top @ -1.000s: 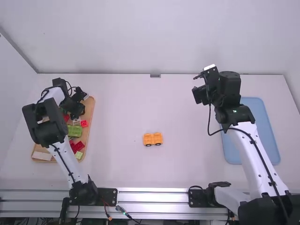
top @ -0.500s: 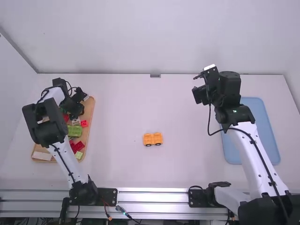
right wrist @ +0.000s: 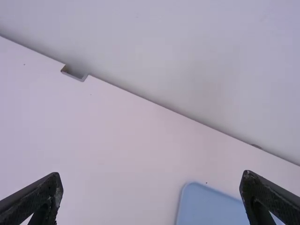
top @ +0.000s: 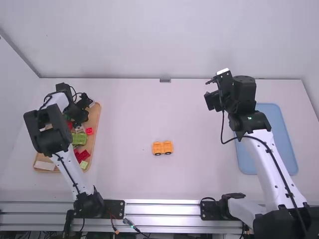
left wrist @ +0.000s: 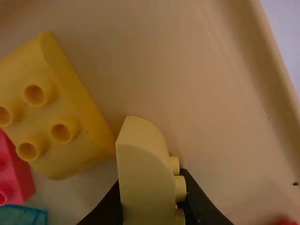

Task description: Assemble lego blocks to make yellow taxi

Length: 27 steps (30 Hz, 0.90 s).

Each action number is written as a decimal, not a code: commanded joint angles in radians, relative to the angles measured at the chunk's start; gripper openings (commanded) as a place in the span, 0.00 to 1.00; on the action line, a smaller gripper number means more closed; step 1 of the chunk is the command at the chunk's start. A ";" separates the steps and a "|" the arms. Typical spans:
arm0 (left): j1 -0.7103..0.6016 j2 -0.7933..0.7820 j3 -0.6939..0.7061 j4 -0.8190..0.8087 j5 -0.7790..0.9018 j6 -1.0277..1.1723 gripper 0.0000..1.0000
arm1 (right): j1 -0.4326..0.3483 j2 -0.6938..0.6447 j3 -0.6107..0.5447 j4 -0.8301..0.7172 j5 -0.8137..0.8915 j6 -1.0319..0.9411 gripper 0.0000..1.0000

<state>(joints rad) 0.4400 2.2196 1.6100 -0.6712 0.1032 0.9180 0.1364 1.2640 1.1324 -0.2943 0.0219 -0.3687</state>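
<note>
Left fingers (left wrist: 197, 199) hold curved block (left wrist: 143, 159) over tray (top: 98, 118); bumping studded block (left wrist: 51, 108) could twist it loose. Right fingers (right wrist: 42, 199) wide. Part-built taxi (top: 162, 148) on counter (top: 199, 174) may slide if pressed.

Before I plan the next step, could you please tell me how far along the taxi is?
The wheeled base looks ready: an orange-yellow piece with wheels stands on the table. In hand, the left gripper holds a curved yellow block over the wooden tray. Likely left: fitting that block on, and perhaps the studded yellow block in the tray.
</note>
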 commanded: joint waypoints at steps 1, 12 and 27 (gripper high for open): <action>0.000 0.006 -0.018 -0.010 -0.017 0.014 0.11 | 0.002 0.006 0.038 0.002 0.001 0.005 0.99; 0.002 -0.048 0.117 -0.101 -0.018 -0.182 0.02 | 0.042 0.006 0.039 0.029 -0.002 0.005 0.99; -0.086 -0.301 0.004 -0.002 0.216 -0.272 0.02 | 0.071 0.044 0.039 0.105 -0.170 0.326 0.99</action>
<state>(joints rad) 0.4042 1.9606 1.6569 -0.6708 0.2272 0.6273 0.2150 1.2789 1.1355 -0.1905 -0.0669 -0.1253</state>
